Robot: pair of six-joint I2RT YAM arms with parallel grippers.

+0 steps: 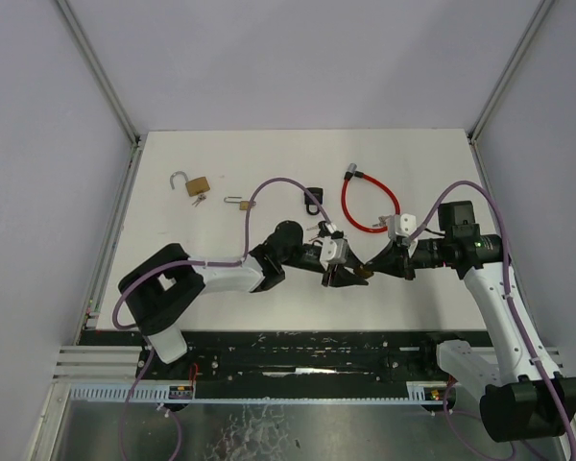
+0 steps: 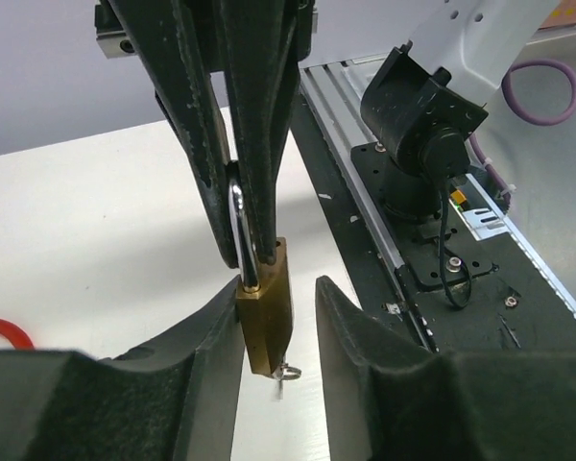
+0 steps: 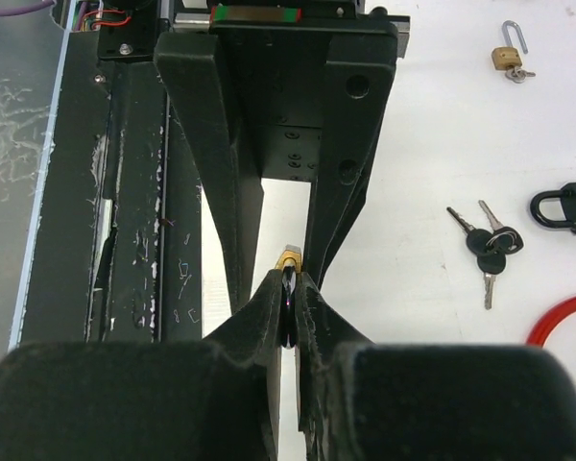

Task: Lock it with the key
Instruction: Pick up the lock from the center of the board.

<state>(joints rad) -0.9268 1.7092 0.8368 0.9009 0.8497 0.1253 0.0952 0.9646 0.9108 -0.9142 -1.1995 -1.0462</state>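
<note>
A brass padlock (image 2: 269,317) hangs in the air between my two grippers, above the table's near edge (image 1: 298,322). My right gripper (image 3: 290,280) is shut on its steel shackle (image 2: 236,216) and holds it from above. A small key (image 2: 286,371) with a ring sticks out of the lock's underside. My left gripper (image 2: 278,288) stands around the brass body. One of its fingers (image 2: 211,327) touches the body and a gap shows at the other. In the top view the two grippers meet at the padlock (image 1: 362,273).
On the table behind lie a second brass padlock (image 1: 194,184) with its shackle open, a small padlock (image 1: 238,203), a black padlock (image 1: 313,200), a red cable lock (image 1: 365,202) and a bunch of black keys (image 3: 488,248). The black rail (image 1: 298,355) runs along the near edge.
</note>
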